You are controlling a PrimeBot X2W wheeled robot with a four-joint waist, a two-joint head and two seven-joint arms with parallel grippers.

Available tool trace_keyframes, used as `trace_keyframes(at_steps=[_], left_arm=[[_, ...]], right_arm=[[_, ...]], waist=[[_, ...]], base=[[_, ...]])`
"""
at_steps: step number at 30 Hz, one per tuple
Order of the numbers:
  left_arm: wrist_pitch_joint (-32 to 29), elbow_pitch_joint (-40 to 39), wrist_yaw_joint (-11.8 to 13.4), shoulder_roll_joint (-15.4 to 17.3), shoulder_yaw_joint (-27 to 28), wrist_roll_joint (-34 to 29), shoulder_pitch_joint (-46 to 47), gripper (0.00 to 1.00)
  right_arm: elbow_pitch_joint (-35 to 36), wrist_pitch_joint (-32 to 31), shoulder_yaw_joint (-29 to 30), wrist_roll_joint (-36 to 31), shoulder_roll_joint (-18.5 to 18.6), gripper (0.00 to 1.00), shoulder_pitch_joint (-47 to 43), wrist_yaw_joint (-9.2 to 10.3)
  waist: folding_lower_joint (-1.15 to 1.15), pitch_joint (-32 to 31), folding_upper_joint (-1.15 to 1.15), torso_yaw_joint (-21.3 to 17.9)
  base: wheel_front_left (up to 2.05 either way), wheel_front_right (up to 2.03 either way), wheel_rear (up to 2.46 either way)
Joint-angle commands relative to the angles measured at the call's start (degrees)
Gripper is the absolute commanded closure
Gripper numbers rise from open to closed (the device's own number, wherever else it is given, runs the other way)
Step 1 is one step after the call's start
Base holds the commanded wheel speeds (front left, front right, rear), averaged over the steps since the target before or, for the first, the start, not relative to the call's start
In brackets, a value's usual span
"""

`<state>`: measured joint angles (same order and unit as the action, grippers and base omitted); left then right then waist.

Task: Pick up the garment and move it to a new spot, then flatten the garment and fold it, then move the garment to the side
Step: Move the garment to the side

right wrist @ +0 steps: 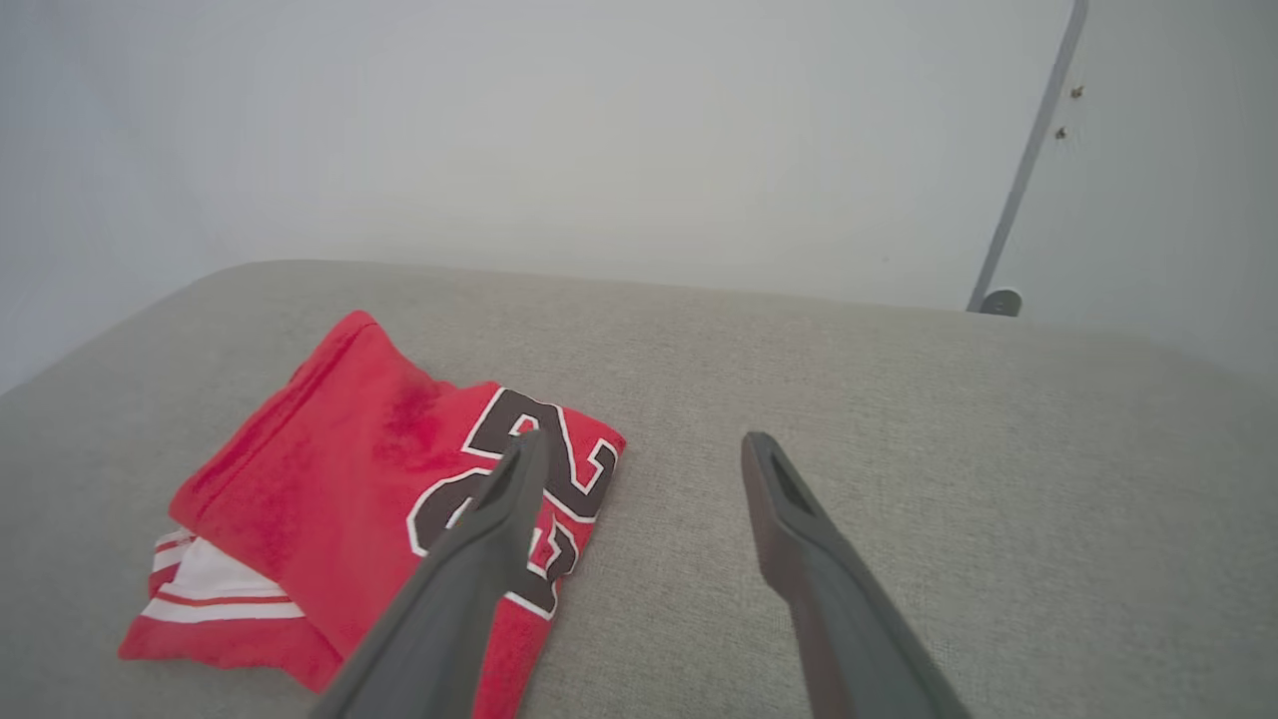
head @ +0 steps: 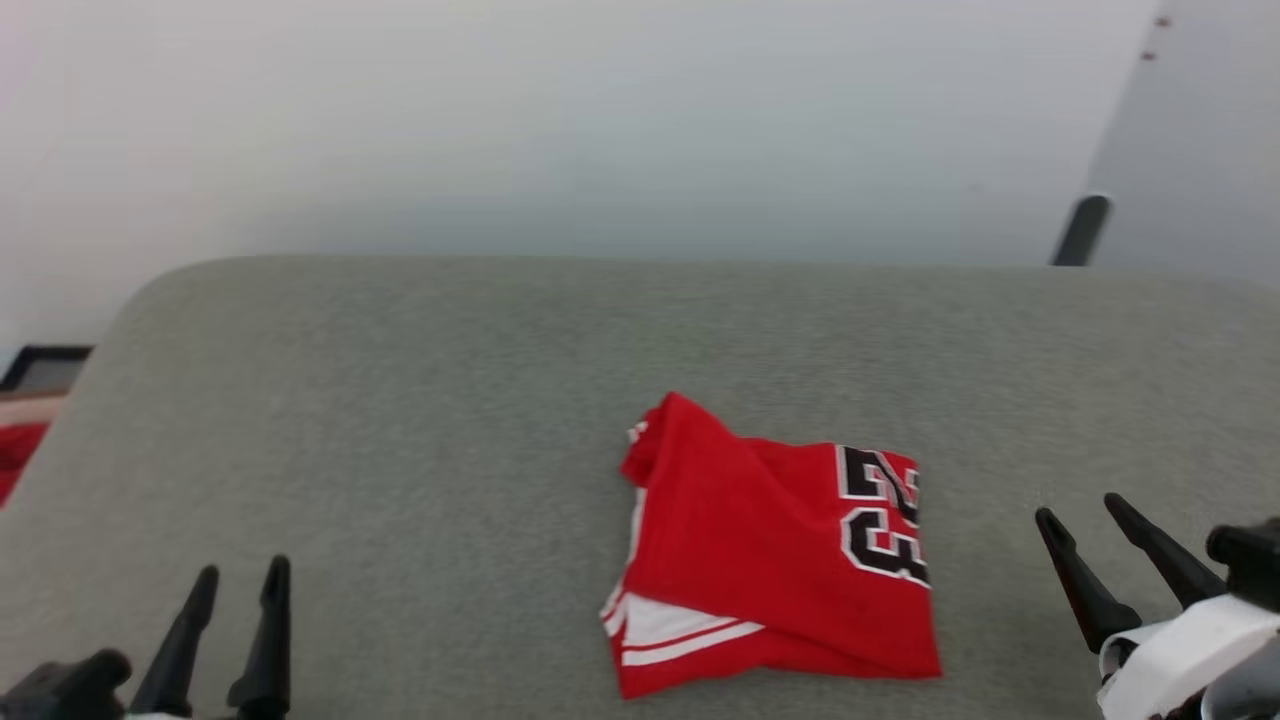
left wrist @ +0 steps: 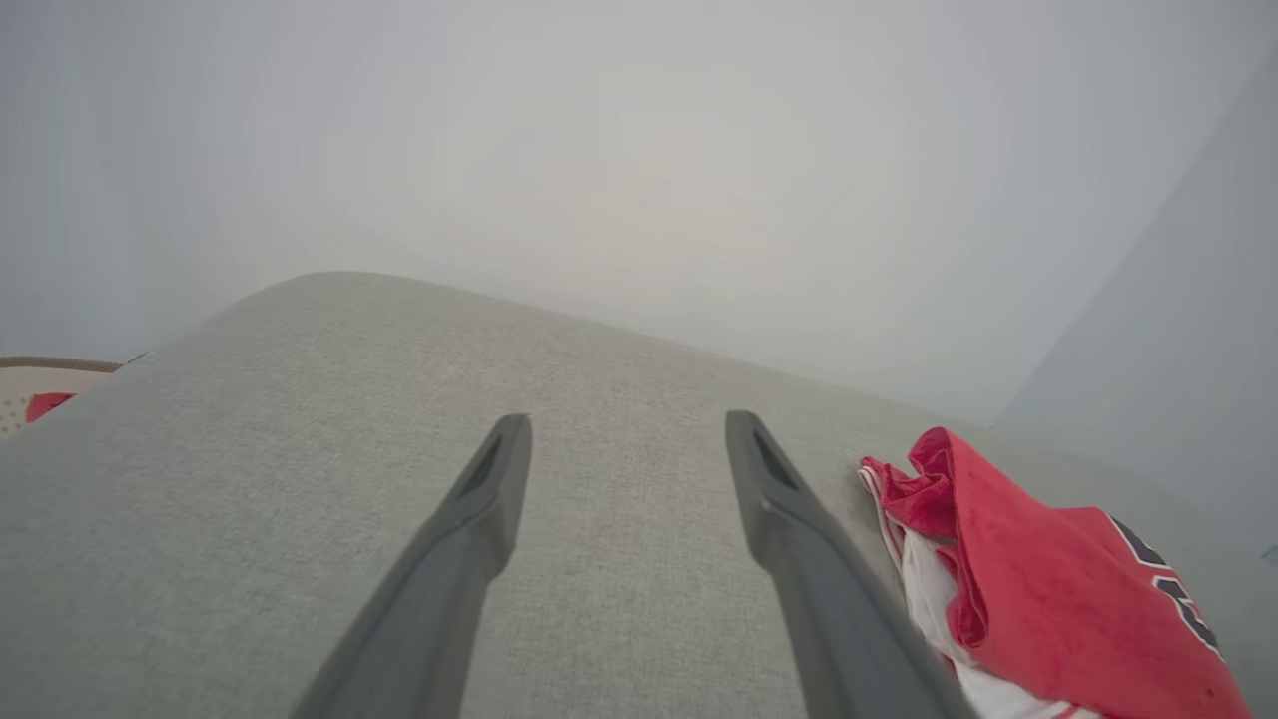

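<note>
Head view showed the folded red jersey T-shirt [head: 770, 570] lying on a grey woven padded surface [head: 400, 400], toward 5 o'clock from the middle. Its black, white-outlined "23" faced up along its 3 o'clock edge, and a white sleeve with red stripes peeked out at its 7 o'clock corner. The left gripper [head: 243, 566] sat at 8 o'clock, well apart from the shirt, with its two dark fingers spread and nothing between them. The right gripper [head: 1078, 505] sat at 4 o'clock, near the shirt but not touching it, and was likewise spread and empty. At 9 o'clock, off the pad's edge, a dark-rimmed object [head: 45, 365] stood beside some red cloth [head: 15, 455]; whether it was a container could not be told. A pale plain wall [head: 600, 120] rose behind, with a dark post [head: 1080, 230] at 2 o'clock.
</note>
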<state>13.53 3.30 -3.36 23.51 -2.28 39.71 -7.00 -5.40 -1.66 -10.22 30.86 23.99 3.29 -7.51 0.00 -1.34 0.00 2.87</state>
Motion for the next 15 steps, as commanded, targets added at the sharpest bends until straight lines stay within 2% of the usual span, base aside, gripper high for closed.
trace_keyframes(at_steps=[1, 8, 15], left_arm=[[-0.15, 0.08, -0.11, 0.08, -0.18, -0.31, 0.72, 0.0], [-1.14, 0.12, -0.38, -0.7, -2.08, -0.38, 3.56, 0.0], [-1.04, 0.62, -0.63, -1.67, -3.44, -0.25, 5.02, 0.0]], right_arm=[[-0.17, -0.33, -0.18, 0.22, 0.2, 0.0, 0.54, 0.04], [-3.14, -7.67, -0.36, 1.9, 0.6, 0.0, 3.45, 0.04], [-6.95, -18.2, 0.54, 2.65, 0.09, 0.0, 5.5, 0.04]], waist=[[0.0, 0.58, 0.0, 3.4], [0.0, 2.63, 0.0, 9.68], [0.0, 5.02, 0.0, 13.49]], base=[[0.0, 0.0, 0.0], [0.0, 0.0, 0.0], [0.0, 0.0, 0.0]])
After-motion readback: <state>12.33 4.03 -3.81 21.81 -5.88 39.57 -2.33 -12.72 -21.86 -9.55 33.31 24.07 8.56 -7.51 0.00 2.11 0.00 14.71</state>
